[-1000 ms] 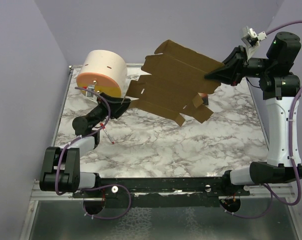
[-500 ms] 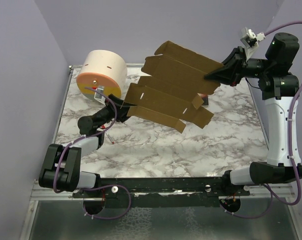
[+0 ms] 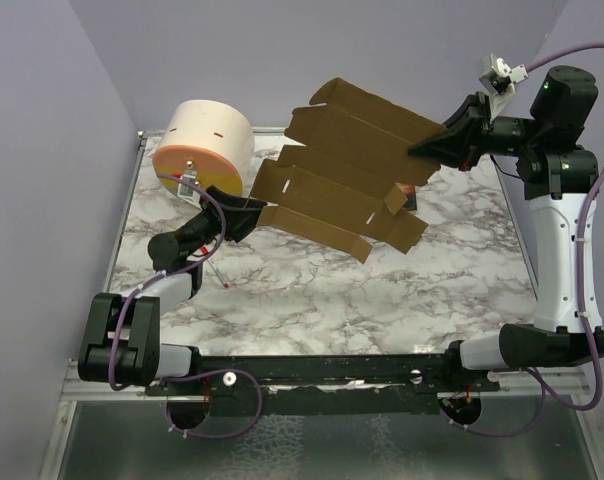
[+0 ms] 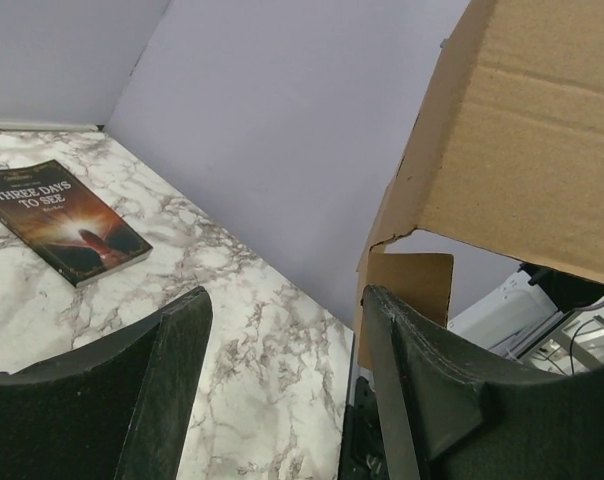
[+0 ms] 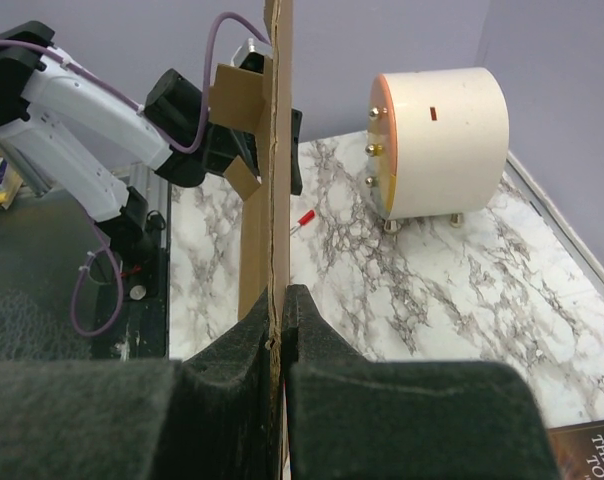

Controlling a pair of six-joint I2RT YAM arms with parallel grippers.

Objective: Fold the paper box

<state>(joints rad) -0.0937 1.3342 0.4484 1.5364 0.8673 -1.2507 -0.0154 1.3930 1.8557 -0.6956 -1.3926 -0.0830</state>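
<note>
The paper box [image 3: 347,165] is a flat brown cardboard sheet with flaps, hanging tilted in the air over the back of the table. My right gripper [image 3: 434,150] is shut on its right edge; in the right wrist view the pads [image 5: 257,330] pinch the sheet [image 5: 277,150] edge-on. At the sheet's lower left corner my left gripper [image 3: 250,215] stands open. In the left wrist view only marble shows between its fingers [image 4: 287,300], and the cardboard [image 4: 512,130] rises just outside the right finger.
A big cream cylinder with an orange face [image 3: 204,148] stands at the back left, close to the left arm. A dark paperback book [image 4: 62,220] lies on the marble, mostly under the sheet in the top view. A small red item [image 3: 225,285] lies near the left arm.
The left gripper's jaws have spread wider. It has barely moved from the sheet's lower left corner. The right gripper keeps its hold.
</note>
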